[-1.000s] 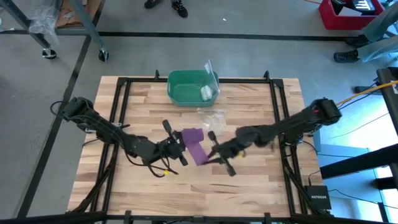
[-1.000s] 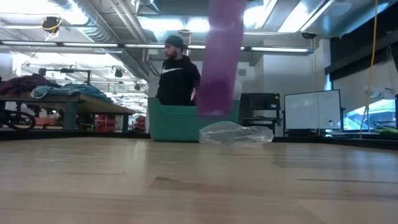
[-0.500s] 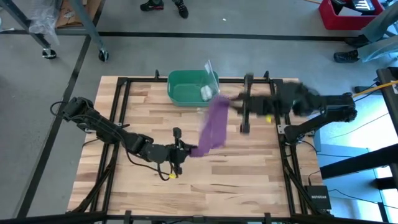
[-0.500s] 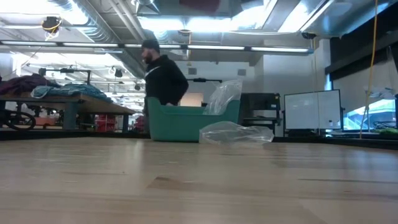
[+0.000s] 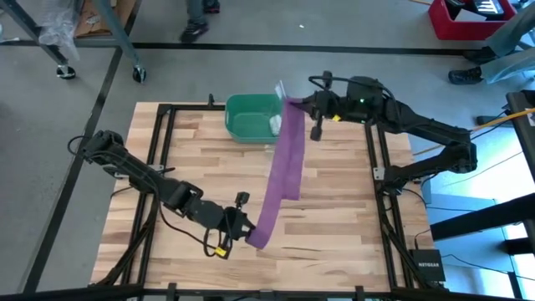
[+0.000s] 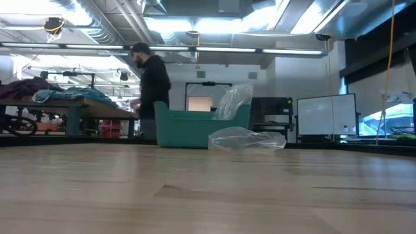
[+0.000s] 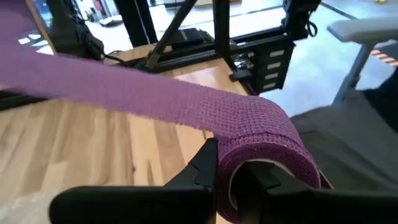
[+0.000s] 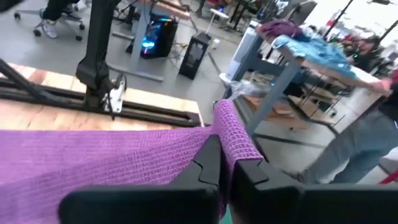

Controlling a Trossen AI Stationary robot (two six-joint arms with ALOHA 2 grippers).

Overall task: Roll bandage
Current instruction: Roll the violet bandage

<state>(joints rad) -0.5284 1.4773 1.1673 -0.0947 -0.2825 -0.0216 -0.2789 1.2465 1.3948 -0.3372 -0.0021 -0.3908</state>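
Bandage (image 5: 281,171) pulled taut above the bench between left tool (image 5: 242,227), clamped on the started roll end, and right tool (image 5: 294,104), pinching a fold partway along; next likely winding under tension.

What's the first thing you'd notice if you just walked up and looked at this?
A long purple bandage stretched across the wooden table, held up off it. The right tool pinches a fold partway along it beside the green bin, and the left tool pinches the end near the front edge. In the low view, a person in dark clothes stands in the room behind the bin.
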